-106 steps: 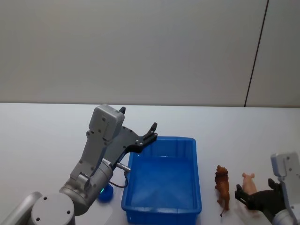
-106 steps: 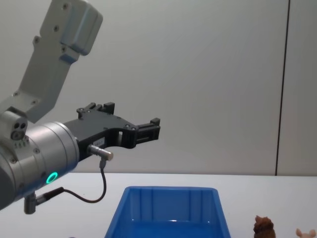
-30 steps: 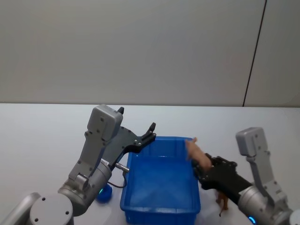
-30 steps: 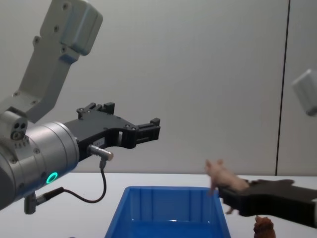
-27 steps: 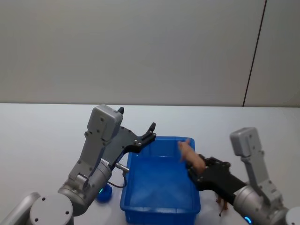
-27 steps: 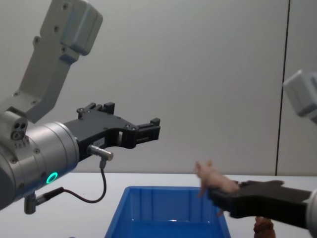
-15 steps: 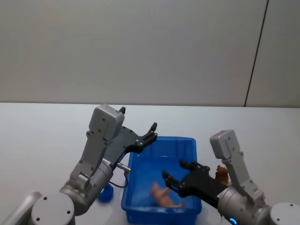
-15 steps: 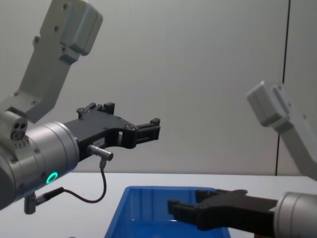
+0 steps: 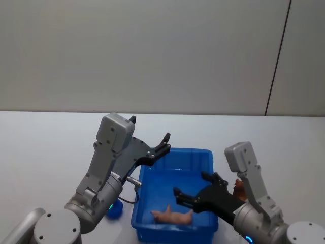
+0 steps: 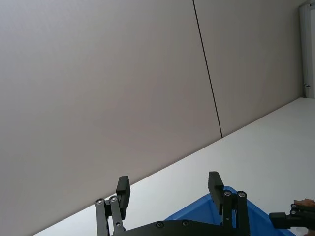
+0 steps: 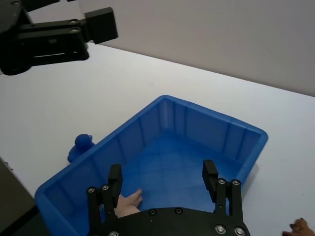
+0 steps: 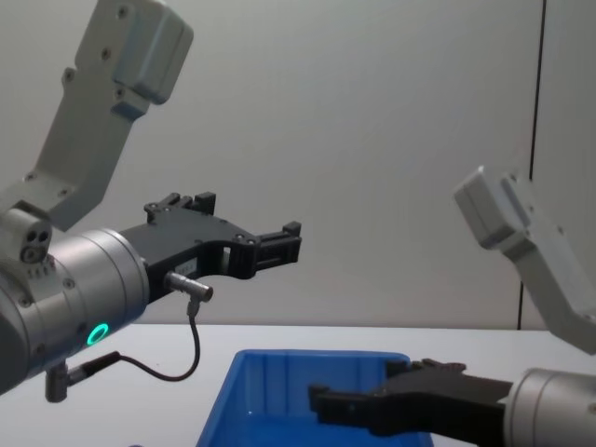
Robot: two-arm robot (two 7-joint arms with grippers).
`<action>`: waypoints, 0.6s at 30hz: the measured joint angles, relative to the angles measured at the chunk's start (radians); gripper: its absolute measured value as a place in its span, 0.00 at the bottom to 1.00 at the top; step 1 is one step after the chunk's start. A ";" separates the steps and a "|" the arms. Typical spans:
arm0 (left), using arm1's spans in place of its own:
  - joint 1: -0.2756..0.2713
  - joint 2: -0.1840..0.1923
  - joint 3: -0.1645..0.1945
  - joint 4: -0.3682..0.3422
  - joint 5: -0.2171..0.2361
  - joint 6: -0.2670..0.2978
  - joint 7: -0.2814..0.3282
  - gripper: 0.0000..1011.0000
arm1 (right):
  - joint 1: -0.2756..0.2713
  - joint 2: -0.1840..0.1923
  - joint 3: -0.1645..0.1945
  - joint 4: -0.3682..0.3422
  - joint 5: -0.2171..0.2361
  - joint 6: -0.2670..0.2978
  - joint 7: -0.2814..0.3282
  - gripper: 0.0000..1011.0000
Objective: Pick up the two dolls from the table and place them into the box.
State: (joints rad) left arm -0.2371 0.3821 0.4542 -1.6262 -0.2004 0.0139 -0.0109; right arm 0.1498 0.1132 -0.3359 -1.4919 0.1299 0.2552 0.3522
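A pink doll (image 9: pixel 172 216) lies on its side on the floor of the blue box (image 9: pixel 175 151), near its front wall; the right wrist view has it at the pink doll (image 11: pixel 129 200). My right gripper (image 9: pixel 193 184) hovers open and empty over the box (image 11: pixel 211 118). A shaggy brown doll (image 9: pixel 238 187) stands on the table (image 9: pixel 51 152) just right of the box, partly hidden by my right arm. My left gripper (image 9: pixel 149 129) hangs open and empty above the box's far left corner.
A small blue toy (image 9: pixel 115 209) sits on the table close to the box's left wall, also visible as the blue toy (image 11: pixel 82 143) in the right wrist view. A plain wall stands behind the table.
My right gripper carried the pink doll leftward over the box and opened. The doll dropped and now lies on the box floor. The left arm has not moved.
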 joint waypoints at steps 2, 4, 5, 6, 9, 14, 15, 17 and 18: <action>0.000 0.000 0.000 0.000 0.000 0.000 0.000 0.99 | -0.004 0.001 0.000 -0.005 -0.001 0.000 -0.018 0.99; 0.000 0.000 0.000 0.000 0.000 0.000 0.000 0.99 | -0.011 0.003 0.001 -0.014 -0.003 0.000 -0.041 0.99; 0.000 0.000 0.000 0.000 0.000 0.000 0.000 0.99 | -0.018 0.005 0.002 -0.023 -0.004 0.000 -0.062 0.99; 0.000 0.000 0.000 0.000 0.000 0.000 0.000 0.99 | -0.021 0.006 0.002 -0.026 -0.005 0.001 -0.070 0.99; 0.000 0.000 0.000 0.000 0.000 0.000 0.000 0.99 | -0.036 0.012 0.004 -0.045 -0.007 0.004 -0.112 0.99; 0.000 0.000 0.000 0.000 0.000 0.000 0.000 0.99 | -0.061 0.021 0.007 -0.076 -0.012 0.012 -0.177 0.99; 0.000 0.000 0.000 0.000 0.000 0.000 0.000 0.99 | -0.065 0.023 0.008 -0.081 -0.013 0.014 -0.189 0.99; 0.000 0.000 0.000 0.000 0.000 0.000 0.000 0.99 | -0.079 0.027 0.009 -0.097 -0.016 0.019 -0.225 0.99; 0.000 0.000 0.000 0.000 0.000 0.000 0.000 0.99 | -0.087 0.030 0.011 -0.107 -0.018 0.023 -0.248 0.99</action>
State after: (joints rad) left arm -0.2371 0.3821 0.4542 -1.6262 -0.2004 0.0138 -0.0109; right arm 0.0624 0.1434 -0.3252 -1.5992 0.1119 0.2782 0.1043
